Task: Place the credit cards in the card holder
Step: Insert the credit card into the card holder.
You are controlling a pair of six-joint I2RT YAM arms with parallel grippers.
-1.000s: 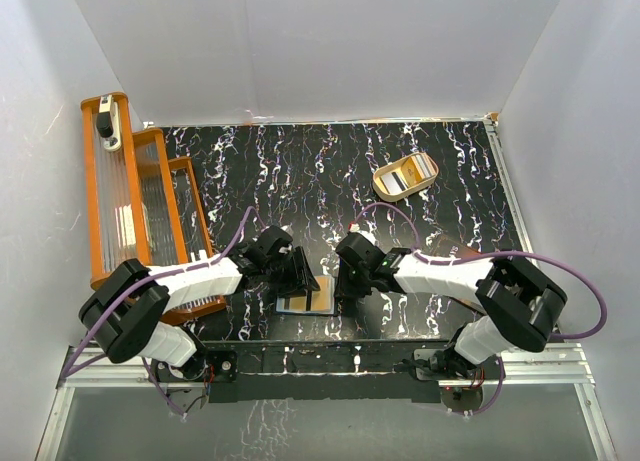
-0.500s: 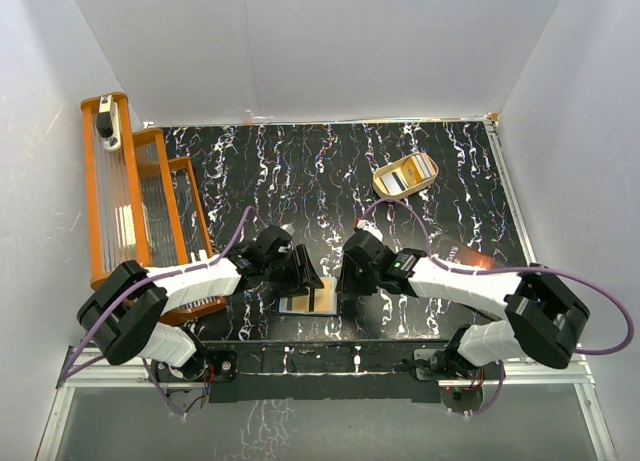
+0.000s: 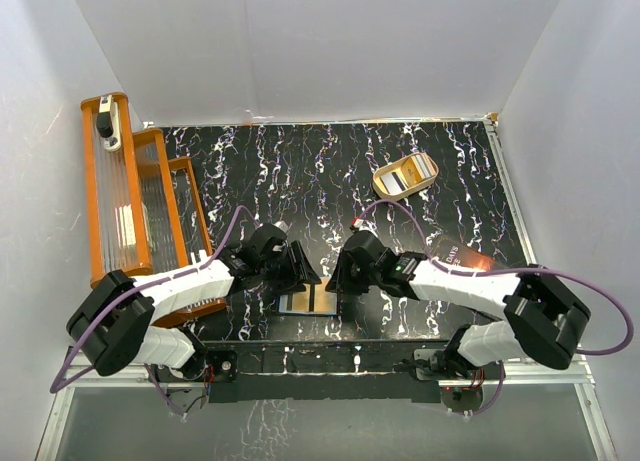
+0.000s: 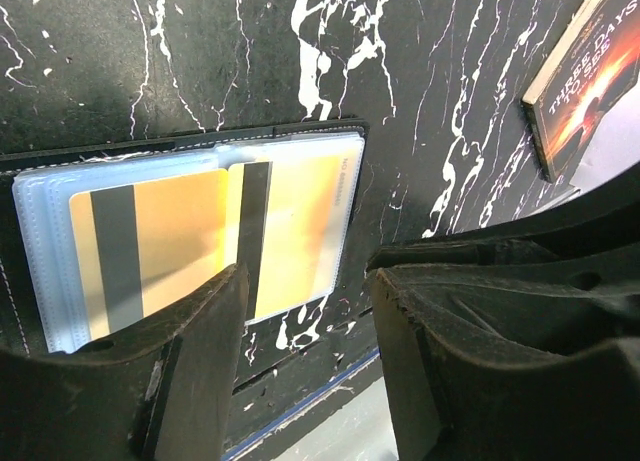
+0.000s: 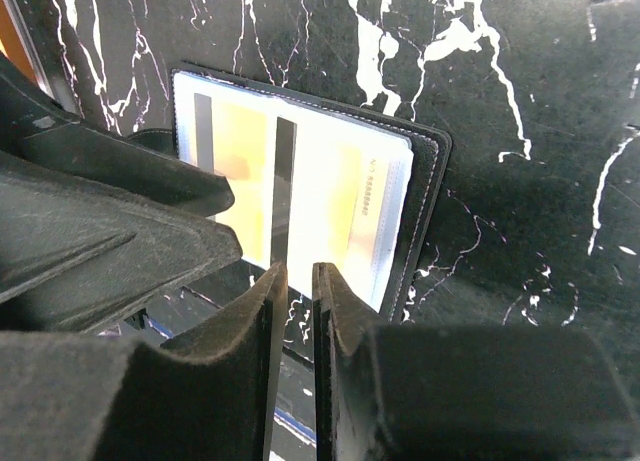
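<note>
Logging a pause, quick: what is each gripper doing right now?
Left gripper: open, holding nothing.
Right gripper: closed to a thin slit above the card holder; whether it pinches anything cannot be told.

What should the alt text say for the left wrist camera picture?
An open black card holder lies on a black marbled table, with two gold cards in its clear sleeves. The left gripper stands open in the foreground, and a book lies at the upper right.
</note>
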